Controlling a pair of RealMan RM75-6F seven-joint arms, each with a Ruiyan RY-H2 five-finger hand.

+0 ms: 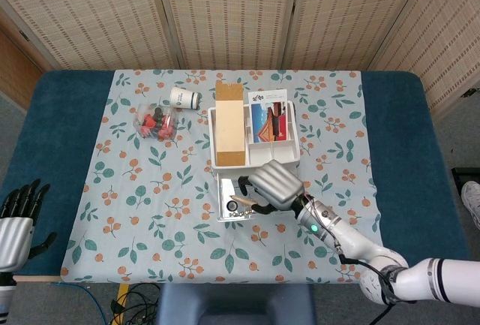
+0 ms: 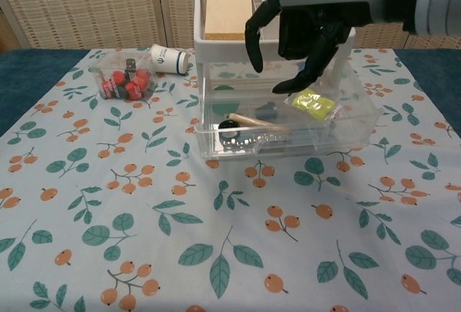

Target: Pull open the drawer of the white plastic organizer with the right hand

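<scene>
The white plastic organizer (image 1: 255, 141) (image 2: 274, 38) stands mid-table with cardboard and cards in its top compartments. Its clear drawer (image 1: 234, 206) (image 2: 288, 135) is pulled out toward me. Inside lie a yellow packet (image 2: 313, 103), a wooden stick (image 2: 259, 121), a black ring (image 2: 229, 126) and small metal beads. My right hand (image 1: 274, 185) (image 2: 302, 31) hovers over the drawer with its dark fingers spread and pointing down, holding nothing. My left hand (image 1: 19, 216) hovers at the table's near left corner, fingers apart, empty.
A white cup (image 1: 186, 97) (image 2: 171, 58) lies on its side left of the organizer. Beside it is a clear bag of red pieces (image 1: 155, 124) (image 2: 124, 81). The floral cloth (image 2: 216, 240) covers a blue table (image 1: 45, 137). A folding screen (image 1: 225, 10) stands behind.
</scene>
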